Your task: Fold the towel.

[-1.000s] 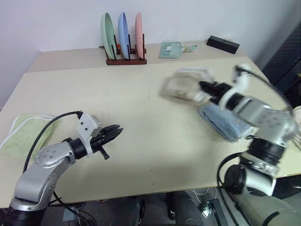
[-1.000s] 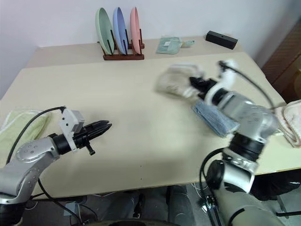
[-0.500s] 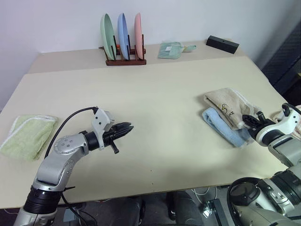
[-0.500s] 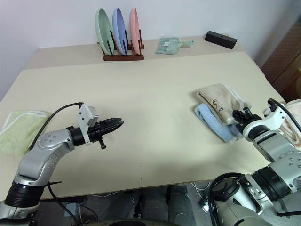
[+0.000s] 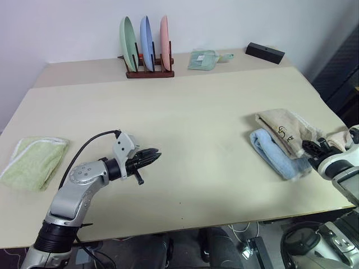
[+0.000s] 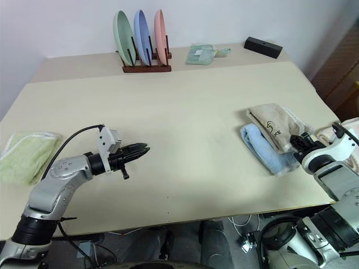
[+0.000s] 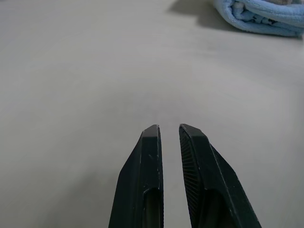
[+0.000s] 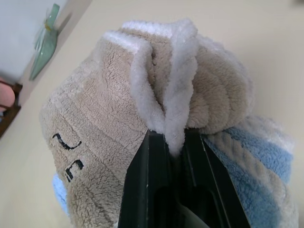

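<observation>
The beige towel [image 5: 280, 126] with a dark embroidered mark lies bunched on top of a folded light blue towel [image 5: 272, 156] at the table's right side. My right gripper [image 5: 312, 147] sits at the towel's near right end. In the right wrist view the right gripper [image 8: 175, 135] is shut on the towel's [image 8: 104, 123] white corded edge, which is pinched between the black fingers [image 8: 147, 156]. My left gripper [image 5: 153, 154] hovers low over bare table left of centre. It points toward the towels, its jaws almost together with nothing between them [image 7: 168, 127].
A folded light green towel [image 5: 33, 161] lies at the table's left edge. At the back stand a rack [image 5: 148, 72] with three plates, a small green dustpan [image 5: 203, 59] and a black box [image 5: 265, 52]. Another pale cloth [image 6: 350, 128] hangs at the right edge.
My right gripper has swung right and down with the towel, from the air over the table's middle onto the blue towel. The left gripper crept slightly toward the centre.
</observation>
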Tool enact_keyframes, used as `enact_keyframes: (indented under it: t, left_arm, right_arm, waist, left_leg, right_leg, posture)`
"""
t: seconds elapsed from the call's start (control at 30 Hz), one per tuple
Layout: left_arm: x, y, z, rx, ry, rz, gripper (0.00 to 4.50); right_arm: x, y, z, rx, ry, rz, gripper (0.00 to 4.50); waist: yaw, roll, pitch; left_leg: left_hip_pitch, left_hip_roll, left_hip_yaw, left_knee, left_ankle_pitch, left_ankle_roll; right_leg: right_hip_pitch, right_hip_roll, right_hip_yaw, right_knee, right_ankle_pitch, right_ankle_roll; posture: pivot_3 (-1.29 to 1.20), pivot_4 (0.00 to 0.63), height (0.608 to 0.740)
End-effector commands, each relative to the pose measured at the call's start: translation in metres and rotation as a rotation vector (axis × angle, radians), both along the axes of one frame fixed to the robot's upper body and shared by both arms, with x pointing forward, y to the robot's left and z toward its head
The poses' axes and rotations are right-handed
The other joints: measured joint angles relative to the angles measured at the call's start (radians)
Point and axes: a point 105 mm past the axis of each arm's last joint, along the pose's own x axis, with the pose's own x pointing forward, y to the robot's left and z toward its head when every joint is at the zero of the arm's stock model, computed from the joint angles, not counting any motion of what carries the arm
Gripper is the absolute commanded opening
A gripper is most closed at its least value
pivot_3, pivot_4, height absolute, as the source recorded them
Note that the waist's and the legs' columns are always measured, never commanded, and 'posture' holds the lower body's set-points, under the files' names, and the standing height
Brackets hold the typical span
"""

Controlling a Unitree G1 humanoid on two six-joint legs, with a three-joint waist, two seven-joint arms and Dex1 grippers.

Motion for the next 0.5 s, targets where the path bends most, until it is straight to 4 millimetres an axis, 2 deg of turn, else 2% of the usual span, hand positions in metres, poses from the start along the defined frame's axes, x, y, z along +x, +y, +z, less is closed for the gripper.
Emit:
enact_keyframes:
  t: [0.03,0.17,0.27,0.43,0.5]
  left_arm:
    - [-0.001,-0.001,0.007,-0.004,-0.042,-0.006,0.61]
    - [-0.003,0.002,0.006,-0.001,-0.040,0.012,0.61]
    - [-0.002,0.006,0.006,0.000,-0.045,0.034,0.61]
    - [0.010,0.028,0.010,0.008,-0.076,0.148,0.61]
    - [0.014,0.043,0.013,0.018,-0.096,0.209,0.61]
  right_arm:
    - [0.008,0.001,0.030,-0.106,-0.106,0.022,1.02]
    - [0.015,-0.004,0.051,-0.280,-0.152,-0.004,2.94]
    - [0.019,-0.009,0.071,-0.372,-0.208,-0.024,2.94]
    - [0.026,-0.020,0.099,-0.546,-0.274,-0.060,2.94]
    - [0.034,-0.009,0.105,-0.659,-0.286,0.012,2.94]
  waist:
    - [-0.001,0.000,0.000]
    - [0.000,0.000,0.000]
    - [0.002,0.000,0.000]
    - [0.001,0.000,0.000]
    - [0.000,0.000,0.000]
  left_leg:
    - [0.000,0.000,0.000,0.000,0.000,0.000]
    - [0.000,0.000,0.000,0.000,0.000,0.000]
    - [0.000,0.000,0.000,0.000,0.000,0.000]
    - [0.000,0.000,0.000,0.000,0.000,0.000]
    - [0.000,0.000,0.000,0.000,0.000,0.000]
  right_leg:
    - [0.000,0.000,0.000,0.000,0.000,0.000]
    - [0.000,0.000,0.000,0.000,0.000,0.000]
    - [0.000,0.000,0.000,0.000,0.000,0.000]
    - [0.000,0.000,0.000,-0.001,0.000,0.000]
    - [0.000,0.000,0.000,-0.001,0.000,0.000]
  posture:
    - [0.00,0.150,0.740]
    - [0.00,0.150,0.740]
    - [0.00,0.150,0.740]
    - [0.00,0.150,0.740]
    - [0.00,0.150,0.740]
